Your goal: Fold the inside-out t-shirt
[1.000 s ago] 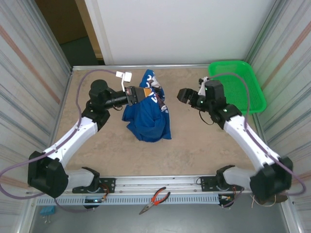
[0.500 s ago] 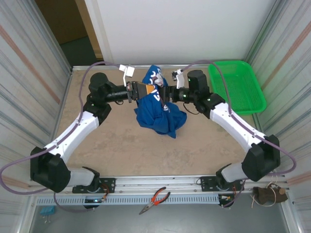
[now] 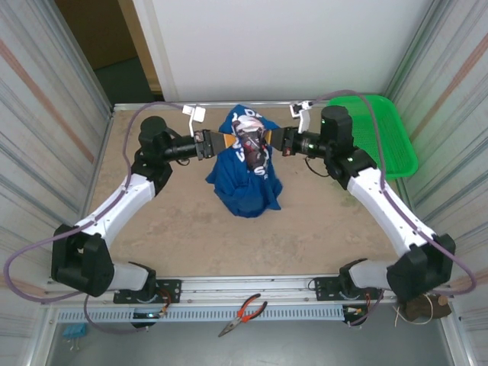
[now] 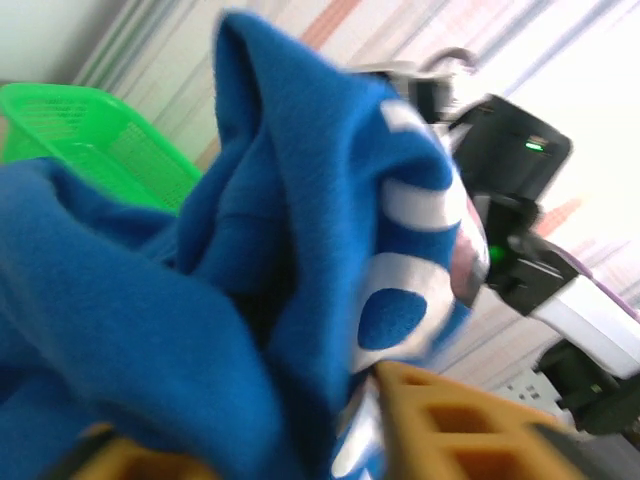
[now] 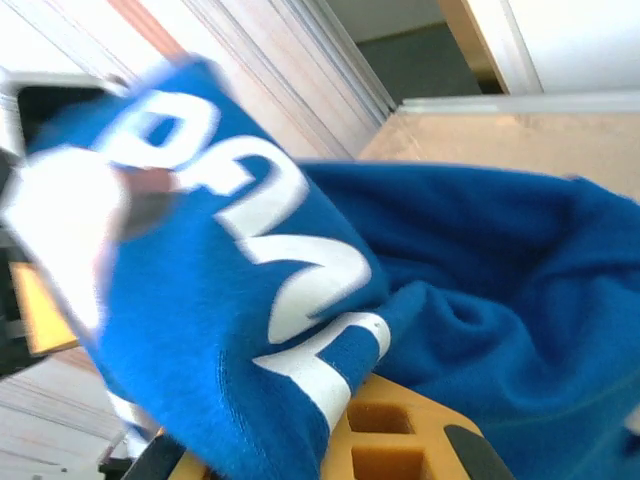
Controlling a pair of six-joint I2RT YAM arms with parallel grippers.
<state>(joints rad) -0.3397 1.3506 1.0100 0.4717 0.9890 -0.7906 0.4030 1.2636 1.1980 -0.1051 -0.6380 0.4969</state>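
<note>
1. Beige tabletop [image 3: 168, 229] is sitting between striped side walls, with a white wall running along its far edge.
2. Near the middle, a blue t-shirt [image 3: 248, 183] is hanging in a bunch. Its lower folds are resting on the tabletop and its top is rising into a peak showing white lettering.
3. From the left, the left gripper [image 3: 229, 142] is reaching in level, its jaws opening to let go of the peak. In the left wrist view, cloth is draping over its yellow fingers [image 4: 450, 420].
4. From the right, the right gripper [image 3: 268, 143] is touching the same peak. Its jaws are closed, gripping the cloth.
5. At the far right corner, a green basket [image 3: 381, 141] is sitting well apart from the t-shirt.
6. By the arm bases, red-handled pliers [image 3: 242, 313] are lying on the near rail.
</note>
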